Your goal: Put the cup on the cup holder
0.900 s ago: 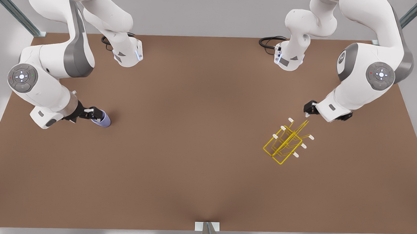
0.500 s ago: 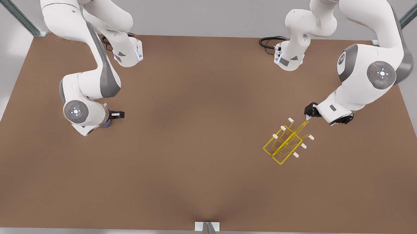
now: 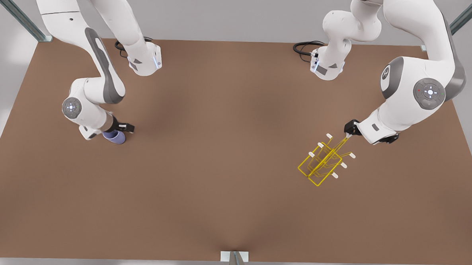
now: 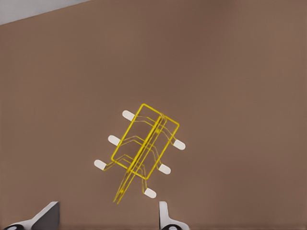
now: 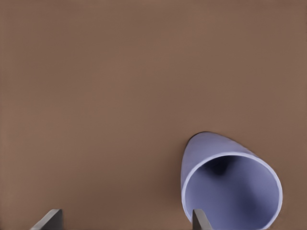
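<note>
right gripper (image 3: pixel 128 127): sitting low over the surface (image 3: pixel 227 156) on the front view's left side, right up against the cup. In its wrist view the two fingertips (image 5: pixel 49 219) are standing wide apart with bare brown between them, so the jaws are spread and not pinching anything.

cup (image 3: pixel 114 136): the little lavender-blue one, standing upright with its open mouth facing the right wrist camera (image 5: pixel 229 189). It's sitting just outside one fingertip, overlapping that finger's edge, not between the jaws. Can't tell whether it's actually touching the finger.

left gripper (image 3: pixel 348 132): hovering on the front view's right side, right at the top end of the cup holder. Jaws are spread too, fingertips (image 4: pixel 164 214) showing well apart in its wrist view.

cup holder (image 3: pixel 325 160): yellow wire rack with white-tipped prongs, resting on the surface just ahead of the left jaws (image 4: pixel 142 148). The long wire ends are reaching toward the gap between the fingers, but I can't tell if anything is touching.

stuff around: black cables (image 3: pixel 305 47) are lying by the arm bases at the far edge. Cup and holder are sitting well apart, with bare surface between them.
</note>
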